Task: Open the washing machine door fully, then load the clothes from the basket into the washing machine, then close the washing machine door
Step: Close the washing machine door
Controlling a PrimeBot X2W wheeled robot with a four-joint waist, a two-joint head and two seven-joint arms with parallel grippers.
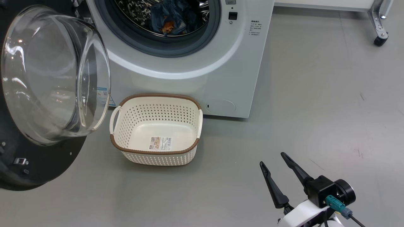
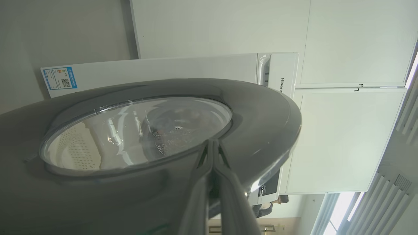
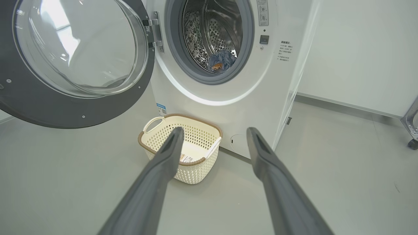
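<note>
Head view: washing machine door stands wide open, left of the washing machine, clothes inside it, basket at its foot. Left wrist — left gripper pinched shut on nothing, tips by that door. Right wrist — right gripper spread wide, empty, facing the machine.

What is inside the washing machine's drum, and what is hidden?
Crumpled blue clothes with an orange patch lie in the washing machine's steel drum. They cover the drum floor beneath; the garment count is unclear.
</note>
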